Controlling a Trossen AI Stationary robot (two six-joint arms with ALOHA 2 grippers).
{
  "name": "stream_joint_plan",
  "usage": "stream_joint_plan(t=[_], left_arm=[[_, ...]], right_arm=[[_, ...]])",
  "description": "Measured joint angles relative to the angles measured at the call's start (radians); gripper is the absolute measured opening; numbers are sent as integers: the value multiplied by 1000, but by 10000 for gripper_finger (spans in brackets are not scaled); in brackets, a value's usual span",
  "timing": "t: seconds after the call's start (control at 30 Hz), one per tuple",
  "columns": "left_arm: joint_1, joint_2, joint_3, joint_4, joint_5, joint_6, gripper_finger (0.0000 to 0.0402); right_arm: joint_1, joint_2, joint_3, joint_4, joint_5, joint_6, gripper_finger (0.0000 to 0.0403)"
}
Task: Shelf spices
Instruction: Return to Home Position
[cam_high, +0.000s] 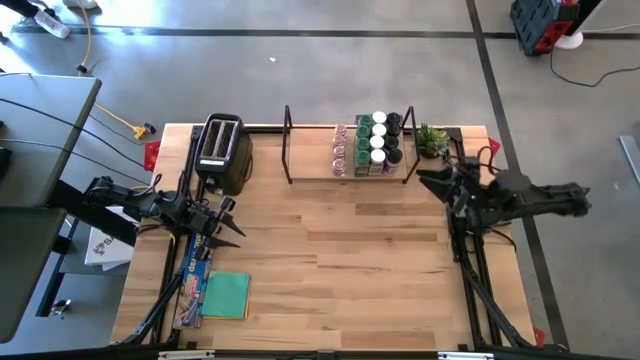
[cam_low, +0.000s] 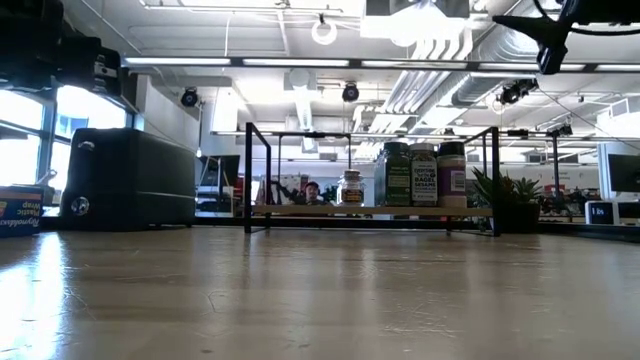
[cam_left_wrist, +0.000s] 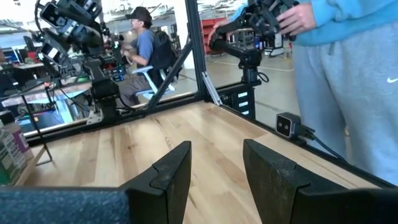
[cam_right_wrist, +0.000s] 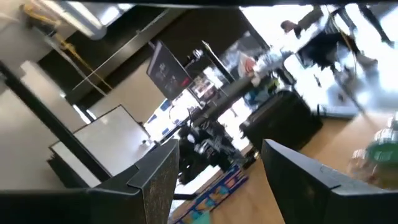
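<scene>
The shelf (cam_high: 345, 152), a light wooden board between black end frames, stands at the table's far edge. Several spices (cam_high: 373, 143) with green, white and dark lids stand upright on the right half of its board, and show in the low view as spices (cam_low: 424, 175) too. My right gripper (cam_high: 428, 182) hovers open above the table's right side, near the shelf's right end, with nothing between its fingers (cam_right_wrist: 155, 177). My left gripper (cam_high: 234, 224) is partly shut at the left side, near the toaster, with its fingers (cam_left_wrist: 171, 171) empty.
A black-and-silver toaster (cam_high: 222, 152) stands left of the shelf, and a small potted plant (cam_high: 432, 140) right of it. A box (cam_high: 193, 283) and a green cloth (cam_high: 226, 295) lie at the near left. A person (cam_left_wrist: 348, 81) stands beyond the near edge.
</scene>
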Motion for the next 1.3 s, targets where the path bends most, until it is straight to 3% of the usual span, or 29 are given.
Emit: stream_joint_plan(t=[0.13,0.27,0.47,0.63,0.9,1.17,1.3], left_arm=[[0,0,0,0,-4,0,143],[0,0,0,-4,-26,0,143],[0,0,0,-5,-35,0,143],[0,0,0,-5,-37,1,143],[0,3,0,-6,-42,1,143],[0,3,0,-5,-41,1,143],[0,3,0,-5,-41,1,143]], right_arm=[[-78,-58,-35,32,-129,-151,224],[-131,-112,-141,211,-234,-243,224],[-185,-226,-357,428,-284,-252,224],[-259,-264,-360,213,-357,-99,224],[-273,-265,-360,-57,-438,-143,224],[-269,-264,-360,-55,-459,-539,224],[-269,-250,-360,-56,-458,-619,224]])
